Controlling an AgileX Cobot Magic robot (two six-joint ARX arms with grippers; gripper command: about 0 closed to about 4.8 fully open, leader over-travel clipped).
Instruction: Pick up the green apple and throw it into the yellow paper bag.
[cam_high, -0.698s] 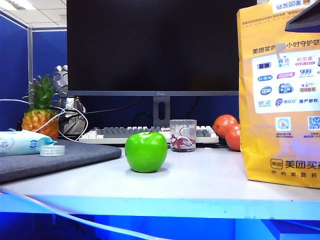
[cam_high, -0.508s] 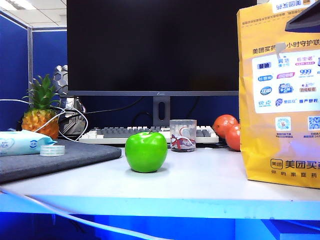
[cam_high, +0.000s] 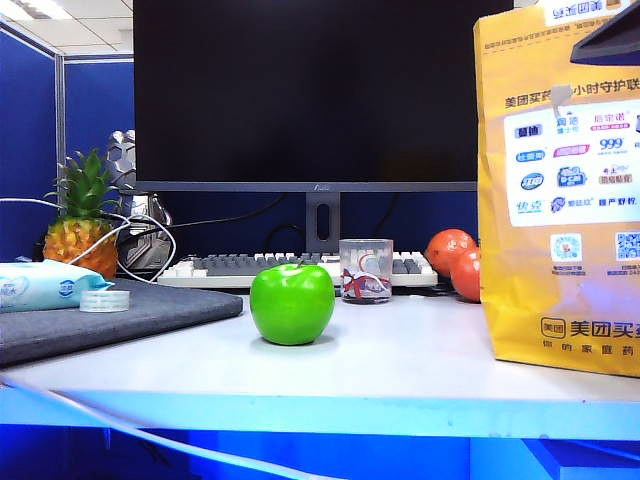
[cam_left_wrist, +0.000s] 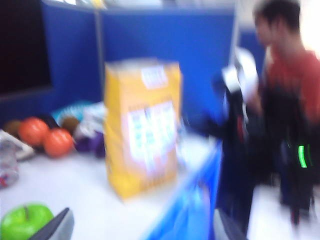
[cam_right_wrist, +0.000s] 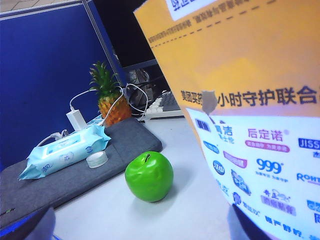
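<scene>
Nothing is grasped yet. The apple (cam_high: 292, 303) sits on the worktop (cam_high: 400, 360), just below the left hand (cam_left_wrist: 140, 227), fingers spread; the bag (cam_high: 560, 200) looms beside the right hand (cam_right_wrist: 140, 227), also spread. Next: reach and grasp.

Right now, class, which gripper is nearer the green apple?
Probably the left gripper: the green apple sits just beside one fingertip. The right gripper hangs farther back, close against the yellow paper bag.

Even, bright overhead office light (bluish cast), heavy motion blur across the left wrist view.
</scene>
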